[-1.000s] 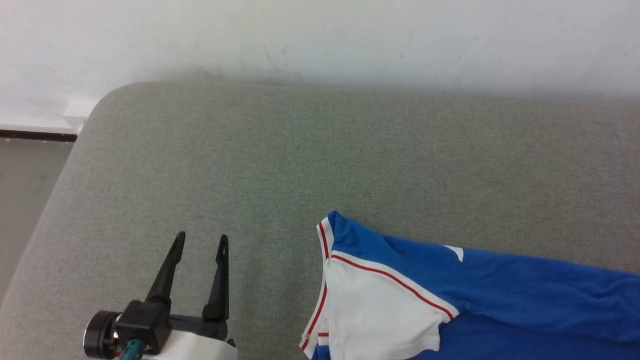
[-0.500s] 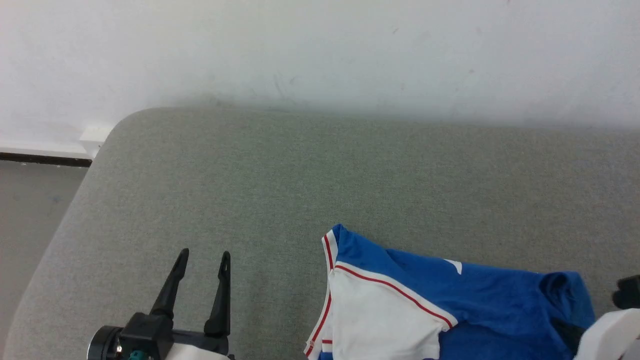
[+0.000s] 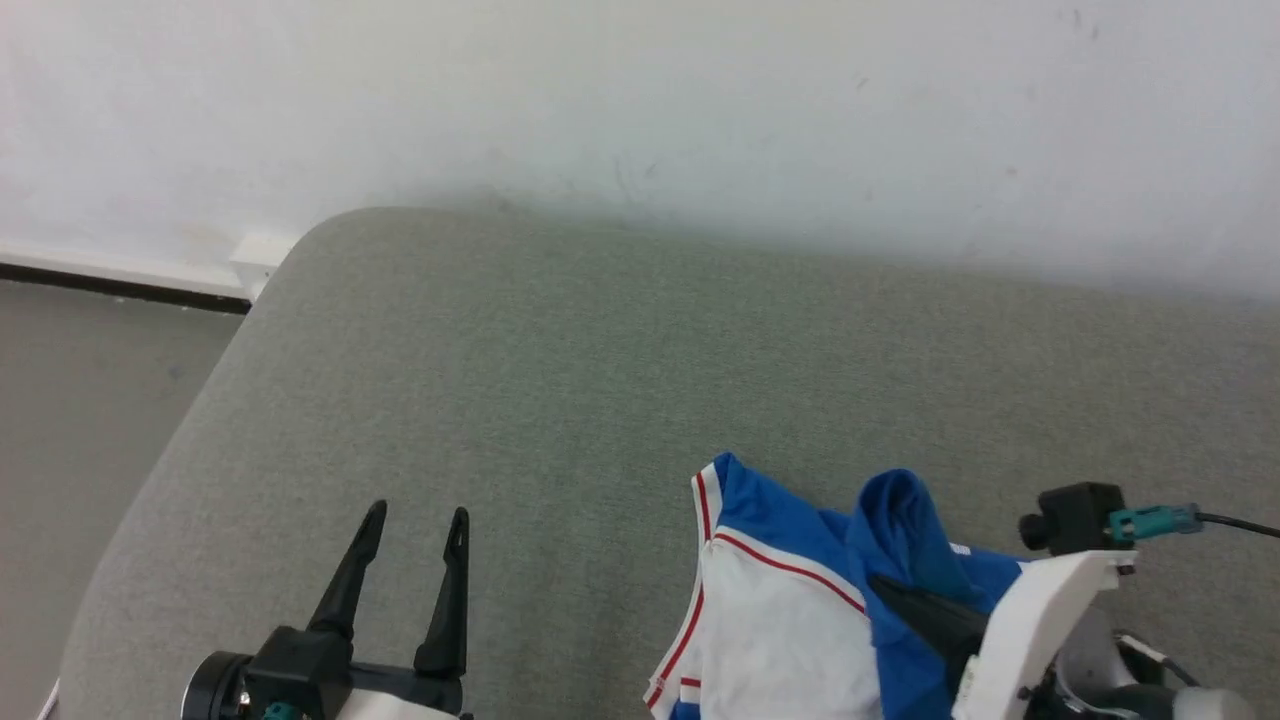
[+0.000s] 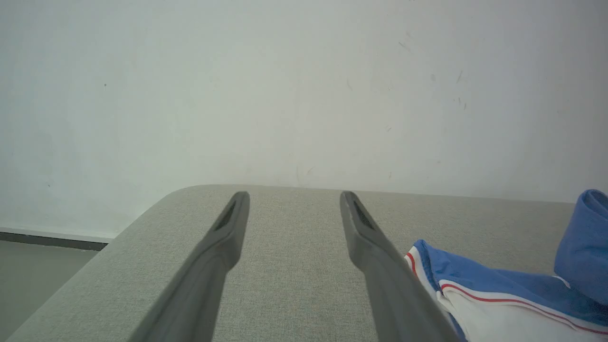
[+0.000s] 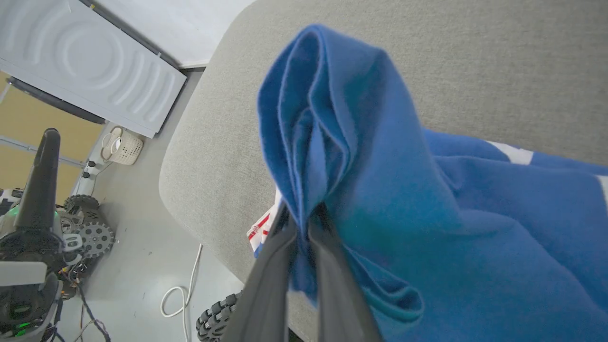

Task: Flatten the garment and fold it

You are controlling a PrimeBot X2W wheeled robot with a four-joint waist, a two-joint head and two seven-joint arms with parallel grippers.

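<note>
The right pincer (image 5: pixel 304 223) is pressed together on a lifted fold of the blue-and-white garment (image 3: pixel 770 640), which lies bunched at the near right of the grey upholstered surface (image 3: pixel 560 380), while the left pincer (image 3: pixel 417 512) stands spread and empty, well apart to the garment's left.

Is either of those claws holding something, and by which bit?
The right gripper is shut on the shirt, pinching a bunched fold of its blue cloth. The left gripper is open, holding nothing.
</note>
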